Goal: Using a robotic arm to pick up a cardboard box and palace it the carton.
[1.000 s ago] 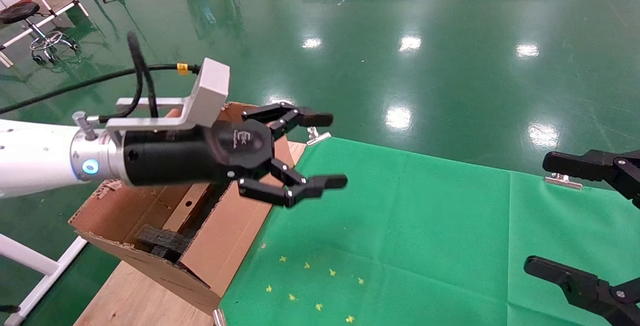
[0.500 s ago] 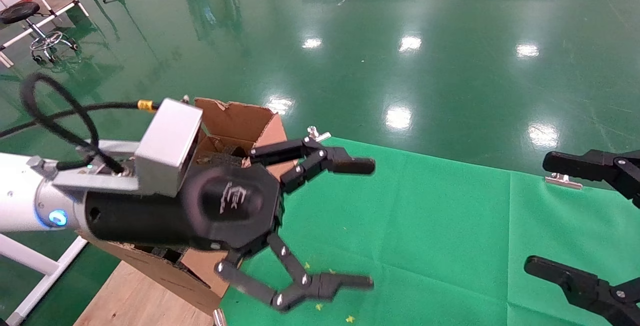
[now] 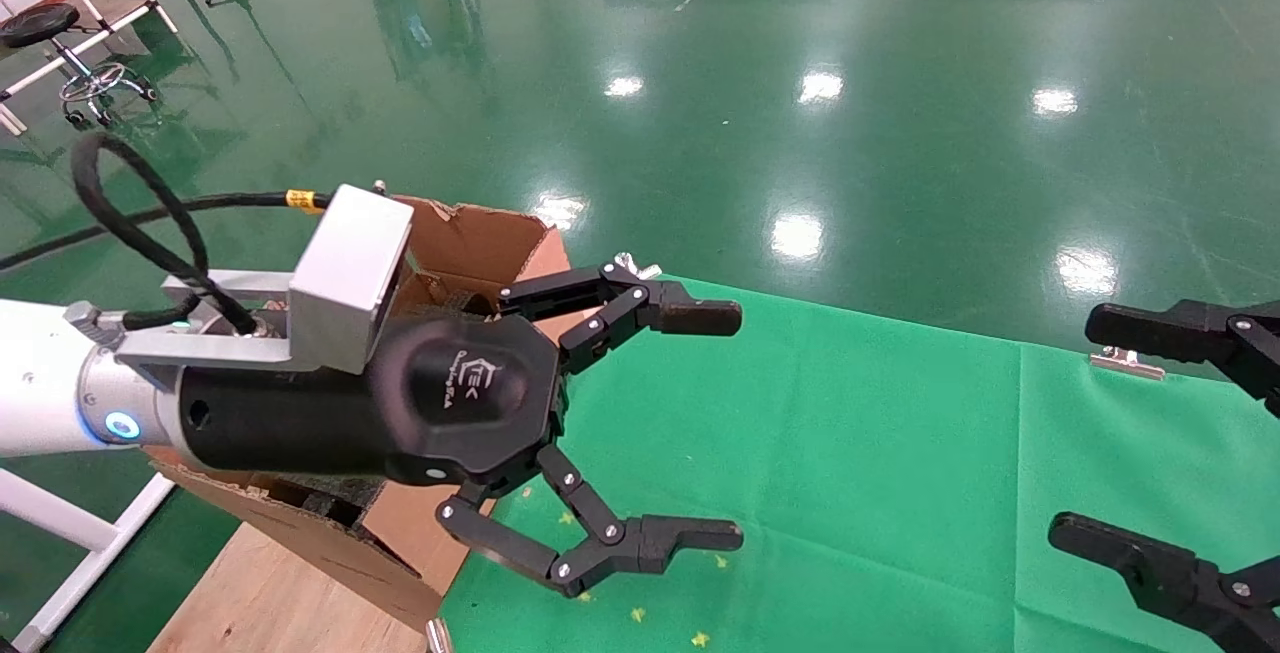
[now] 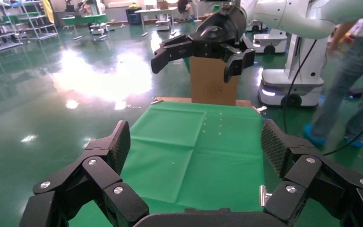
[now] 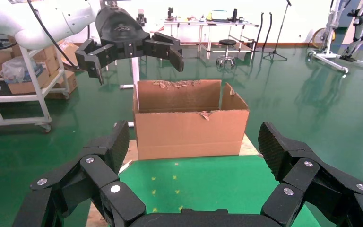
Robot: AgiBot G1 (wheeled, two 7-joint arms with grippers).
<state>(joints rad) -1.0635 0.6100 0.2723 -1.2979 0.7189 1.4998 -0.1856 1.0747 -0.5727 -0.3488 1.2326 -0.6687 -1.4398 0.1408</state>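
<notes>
The robotic arm is my left arm, white with a blue light ring. Its gripper (image 3: 715,425) is open and empty, held over the green cloth's near-left part, just right of the carton (image 3: 480,243). It hides most of the carton's inside. The left wrist view shows its own pads (image 4: 121,144) wide apart over bare cloth. The carton stands with ragged flaps up in the right wrist view (image 5: 191,132), with the left gripper (image 5: 134,59) above its left end. The small cardboard box shows in the left wrist view. My right gripper (image 3: 1095,433) hangs open and empty at the right edge.
A green cloth (image 3: 850,453) covers the table, held by metal clips (image 3: 1125,361); bare wood (image 3: 260,593) shows under the carton. An upright brown box (image 4: 215,87) stands at the table's far right end behind the right gripper (image 4: 194,66). A person (image 4: 354,94) stands beyond.
My left gripper came up and to the right from over the carton to the cloth's edge, turned, and its fingers stayed wide open. The right arm has not moved.
</notes>
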